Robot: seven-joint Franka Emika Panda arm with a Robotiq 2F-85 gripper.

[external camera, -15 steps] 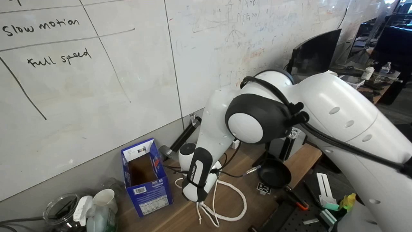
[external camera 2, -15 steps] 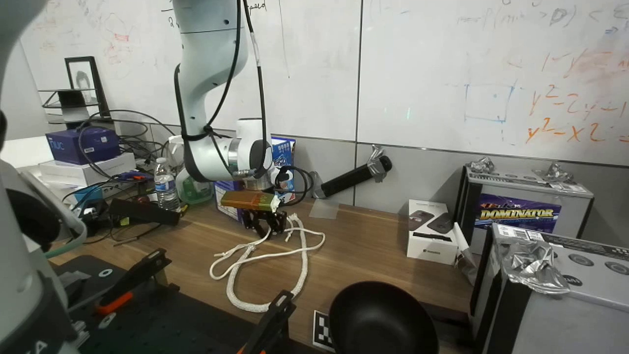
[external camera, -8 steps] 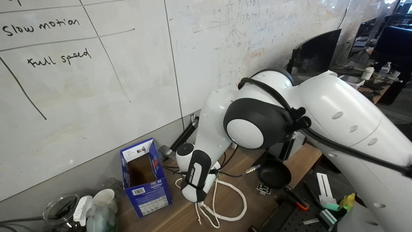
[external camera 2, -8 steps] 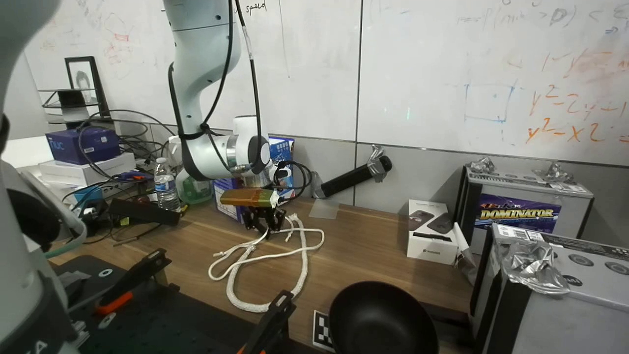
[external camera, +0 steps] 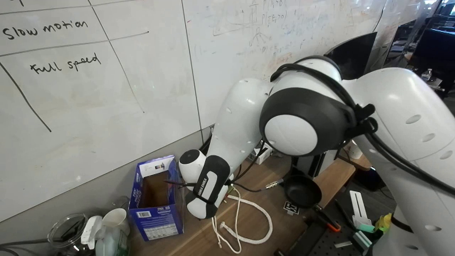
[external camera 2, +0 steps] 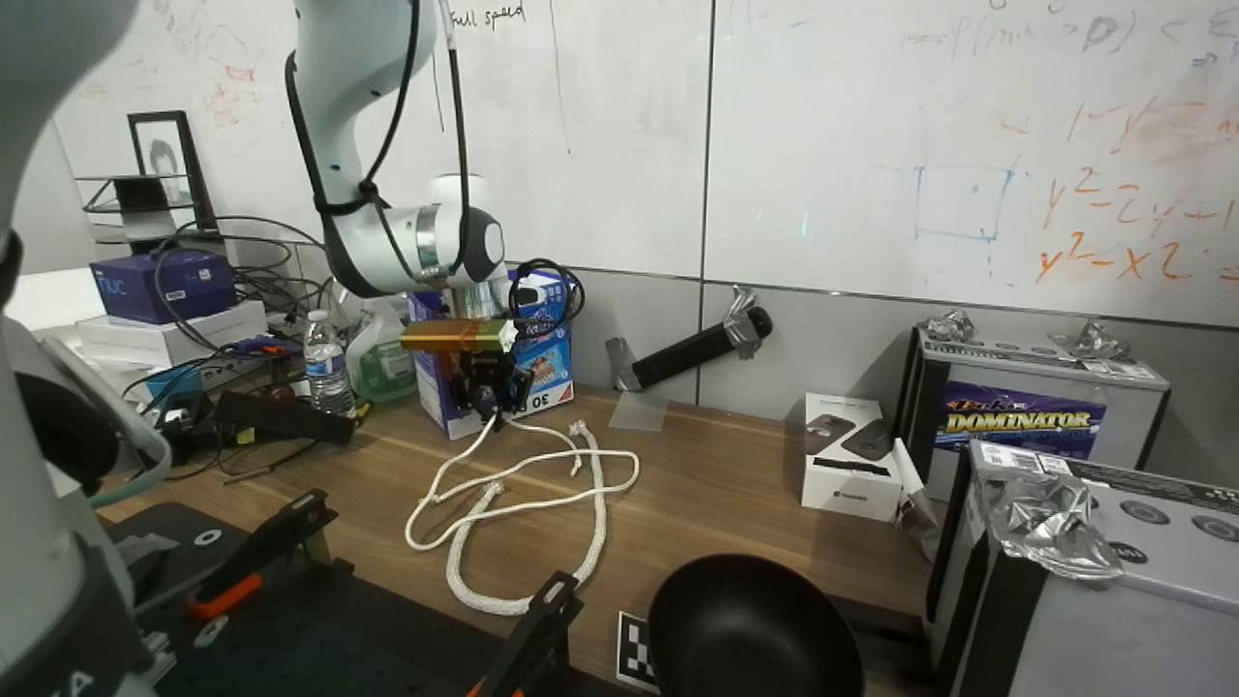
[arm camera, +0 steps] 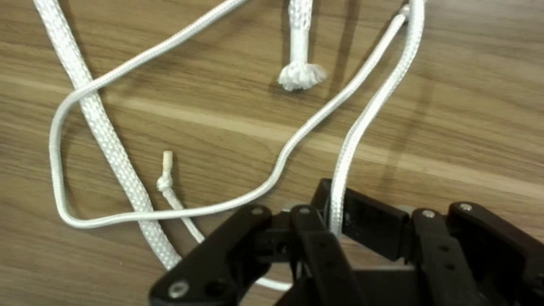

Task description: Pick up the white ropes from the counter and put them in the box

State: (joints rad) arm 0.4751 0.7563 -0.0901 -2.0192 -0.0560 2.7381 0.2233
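Near the blue cardboard box (external camera: 156, 224), the closed gripper (external camera 2: 491, 403) is pinching the thin white cord (arm camera: 369, 115); its slack and the thicker rope (arm camera: 113, 143) are lying on the counter (external camera 2: 716, 484). I am judging this as lifting; next move is likely needing height above the box.

The ropes (arm camera: 111, 142) are woven white, the counter (external camera 2: 716, 484) streaked brown, the box (external camera: 157, 221) blue and white.
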